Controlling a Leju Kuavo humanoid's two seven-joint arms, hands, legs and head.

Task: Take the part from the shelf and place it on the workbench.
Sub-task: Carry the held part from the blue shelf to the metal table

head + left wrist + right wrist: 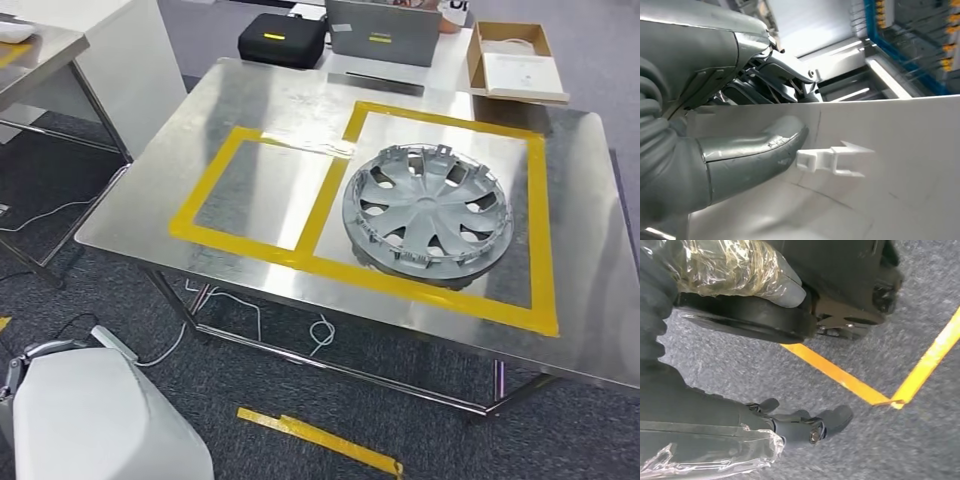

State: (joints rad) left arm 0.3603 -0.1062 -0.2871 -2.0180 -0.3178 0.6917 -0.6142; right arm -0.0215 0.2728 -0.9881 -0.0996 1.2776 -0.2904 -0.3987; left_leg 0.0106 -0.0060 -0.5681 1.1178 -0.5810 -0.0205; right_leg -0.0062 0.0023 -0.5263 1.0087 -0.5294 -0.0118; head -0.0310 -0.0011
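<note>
A large white moulded part (pixel 106 420) sits low at my left, below the near edge of the steel workbench (pixel 249 110). My left hand (pixel 15 372) grips it at its edge. In the left wrist view the thumb (pixel 753 150) lies flat on the part's white surface (pixel 885 190), beside a small white clip (pixel 832 159), and the dark fingers (pixel 783 75) reach over the part's edge. A silver hubcap (pixel 427 211) lies in the right yellow-taped square. My right hand (pixel 798 426) hangs over the grey carpet, fingers apart and holding nothing.
The left yellow-taped square (pixel 260 195) on the bench is bare steel. A black case (pixel 281 40), a grey laptop (pixel 383 30) and a cardboard box (pixel 515 62) stand beyond the bench. Another table (pixel 38 50) is at far left. Cables (pixel 226 310) and yellow tape (pixel 317 438) lie on the floor.
</note>
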